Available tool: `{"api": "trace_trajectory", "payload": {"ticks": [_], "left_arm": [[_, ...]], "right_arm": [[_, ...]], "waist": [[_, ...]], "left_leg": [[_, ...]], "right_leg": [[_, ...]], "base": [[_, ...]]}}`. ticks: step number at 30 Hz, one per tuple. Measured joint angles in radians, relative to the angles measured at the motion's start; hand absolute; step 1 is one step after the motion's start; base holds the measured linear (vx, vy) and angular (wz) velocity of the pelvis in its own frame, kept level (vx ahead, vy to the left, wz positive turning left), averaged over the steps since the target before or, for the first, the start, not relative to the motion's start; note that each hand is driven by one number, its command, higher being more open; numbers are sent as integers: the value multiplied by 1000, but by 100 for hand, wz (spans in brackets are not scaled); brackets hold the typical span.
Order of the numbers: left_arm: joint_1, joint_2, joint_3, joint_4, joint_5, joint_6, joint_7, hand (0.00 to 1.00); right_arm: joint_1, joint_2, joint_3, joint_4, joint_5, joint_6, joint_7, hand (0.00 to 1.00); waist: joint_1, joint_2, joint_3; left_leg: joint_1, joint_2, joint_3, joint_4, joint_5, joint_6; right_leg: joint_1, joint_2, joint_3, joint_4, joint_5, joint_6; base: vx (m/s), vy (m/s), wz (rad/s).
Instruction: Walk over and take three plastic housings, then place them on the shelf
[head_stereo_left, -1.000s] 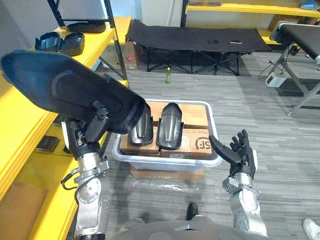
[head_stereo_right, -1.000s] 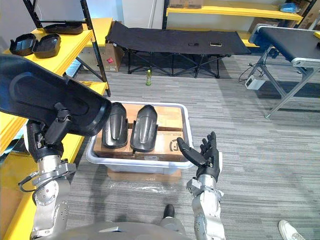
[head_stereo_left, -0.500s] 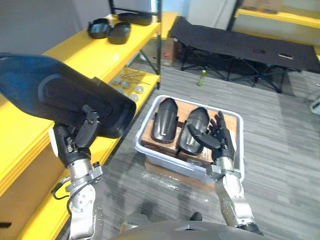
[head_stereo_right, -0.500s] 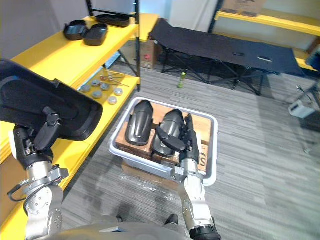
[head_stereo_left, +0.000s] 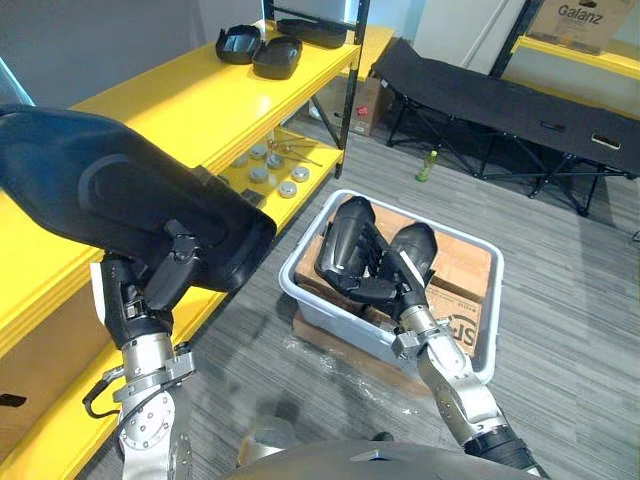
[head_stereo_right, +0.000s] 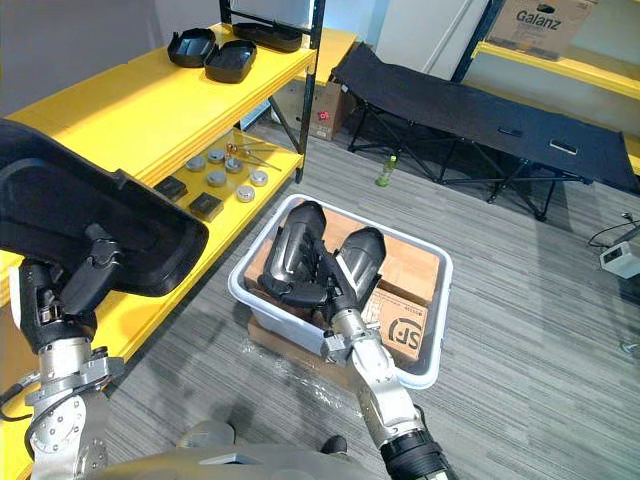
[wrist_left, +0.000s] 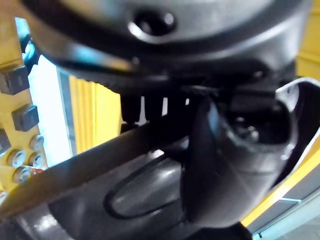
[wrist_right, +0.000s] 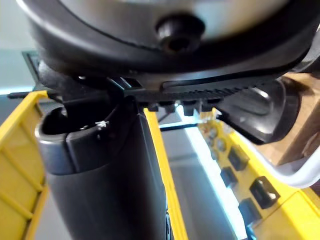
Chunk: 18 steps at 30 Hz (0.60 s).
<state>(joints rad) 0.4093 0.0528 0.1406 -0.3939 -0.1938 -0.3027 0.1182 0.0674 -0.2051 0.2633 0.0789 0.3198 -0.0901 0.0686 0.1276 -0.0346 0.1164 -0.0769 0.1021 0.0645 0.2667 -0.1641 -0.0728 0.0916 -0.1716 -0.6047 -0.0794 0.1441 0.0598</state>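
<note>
housing (head_stereo_left: 120, 195): matt black plastic | tub (head_stereo_right: 443, 320): smooth white plastic | box (head_stereo_right: 405, 275): brown cardboard

Silver-grey left arm (head_stereo_left: 148, 430) and right arm (head_stereo_left: 452, 385) end in a dark left hand (head_stereo_left: 135, 305) and right hand (head_stereo_left: 390, 285).

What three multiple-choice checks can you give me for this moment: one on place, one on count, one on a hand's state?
1. Where do the housings not yet taken lie?
A. on the cot
B. in the white bin
C. on the floor

2. How many housings lie in that bin?
A. one
B. two
C. three

3. What is the left hand doing?
A. open
B. shut, holding nothing
C. shut on a housing

Answers:
1 B: they rest on cardboard inside the bin.
2 B: two lie there side by side.
3 C: its fingers are curled on a large black housing, raised by the yellow shelf.
</note>
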Motion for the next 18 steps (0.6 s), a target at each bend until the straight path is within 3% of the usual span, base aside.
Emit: {"api": "trace_trajectory", "payload": {"ticks": [2,3,4,5,6,7,10,13,15,18], "left_arm": [[-32,10,-41,10,0,0,-13,0],[-43,24,-68,15,0,0,-16,0],[-52,31,-100,26,0,-1,-24,0],[-52,31,-115,28,0,-1,-29,0],[-46,32,-134,33,0,-1,-36,0],[-36,32,-137,33,-1,-1,-38,0],[-17,36,-132,33,-7,-1,-39,0],[-17,47,-133,34,-9,-1,-62,0],[-21,87,-135,37,-9,-1,-92,0],[-38,111,-139,39,-11,-1,-127,0]], "right_arm": [[32,-3,-45,-2,-3,0,11,100],[64,-2,-71,-17,-11,0,11,100],[99,-5,-102,-32,-22,-2,14,100],[113,-6,-116,-38,-21,-2,15,100],[130,-8,-136,-39,-21,-3,22,100],[140,-3,-137,-39,-21,-4,29,100],[146,17,-112,-39,-42,-6,39,100],[153,24,-92,-40,-40,-6,38,100],[164,41,-86,-43,-41,-6,22,100],[172,45,-81,-46,-42,-15,-5,100]], "waist": [[-11,3,6],[-31,2,7],[-58,6,8],[-65,14,11],[-64,21,19],[-63,20,20],[-53,16,23],[-54,16,24],[-85,16,24],[-92,17,23]], "left_leg": [[-7,52,148,-5,-7,12],[-6,92,268,-9,-2,17],[0,106,343,-36,29,19],[6,102,352,-59,66,13],[26,76,346,-102,109,-5],[38,60,349,-126,122,-1],[60,40,361,-145,122,3],[65,17,329,-170,114,17],[47,-6,247,-176,122,28],[31,-37,162,-215,169,19]], "right_leg": [[18,-7,-59,0,-8,1],[32,-16,-111,1,-18,11],[34,-37,-160,28,-33,22],[33,-47,-173,42,-36,27],[30,-70,-178,64,-40,32],[31,-81,-175,64,-39,33],[31,-100,-157,71,-36,37],[29,-131,-153,133,-91,40],[-4,-131,-22,223,-186,35],[-20,-129,84,273,-235,16]], "base": [[-31,36,85],[28,27,126],[53,46,132],[82,120,93],[68,200,37],[77,233,13],[55,144,-9],[31,81,31],[1,44,97],[45,5,103]]}}
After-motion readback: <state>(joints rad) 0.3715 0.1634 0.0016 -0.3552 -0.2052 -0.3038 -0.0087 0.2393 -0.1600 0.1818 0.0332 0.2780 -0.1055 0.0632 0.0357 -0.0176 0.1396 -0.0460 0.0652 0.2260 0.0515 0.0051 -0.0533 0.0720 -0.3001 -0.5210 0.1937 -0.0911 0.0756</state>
